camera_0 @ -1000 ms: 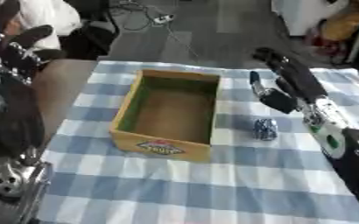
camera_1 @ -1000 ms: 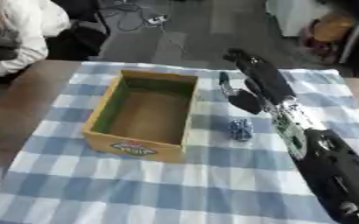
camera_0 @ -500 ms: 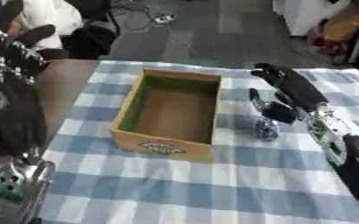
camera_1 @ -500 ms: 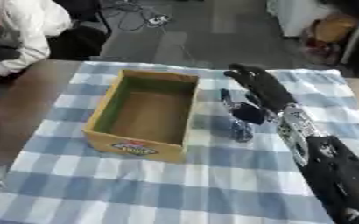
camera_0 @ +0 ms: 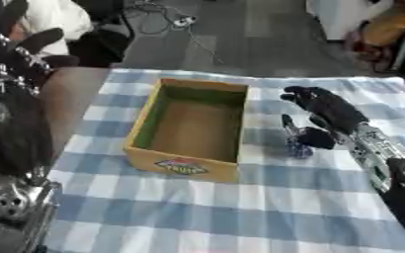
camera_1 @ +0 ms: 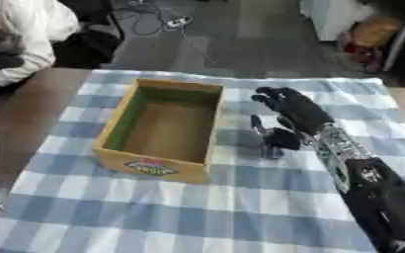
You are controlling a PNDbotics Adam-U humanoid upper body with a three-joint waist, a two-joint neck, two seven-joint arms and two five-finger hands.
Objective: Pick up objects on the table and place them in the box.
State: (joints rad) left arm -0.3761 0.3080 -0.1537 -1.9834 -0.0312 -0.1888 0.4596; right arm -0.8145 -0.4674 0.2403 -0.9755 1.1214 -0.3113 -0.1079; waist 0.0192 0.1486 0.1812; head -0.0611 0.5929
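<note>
**Observer:** Box first. Open cardboard, green inner walls, brown floor, sits on the blue-and-white checked cloth toward the left-centre of the table. A printed label shows on its near wall. Nothing visible inside.

**Recorder:** Task object?

**Observer:** One small dark bluish thing, lying on the cloth just right of the box, outside it, close to the near right corner. Shape hard to make out; roughly a short cylinder or bundle.

**Recorder:** Right hand?

**Observer:** Right hand comes in from the right side, forearm slanting across the cloth. Palm is over the object, thumb across its top, fingers open, reaching left above and beyond it. They do not pinch it; the hand is open.

**Recorder:** Is the object lifted?

**Observer:** It appears to rest on the cloth.

**Recorder:** Left hand?

**Observer:** Left hand shows at the upper left edge, raised, fingers up and relaxed, holding nothing, well apart from the box.

**Recorder:** Surroundings?

**Observer:** Grey floor with cables beyond the far table edge.
</note>
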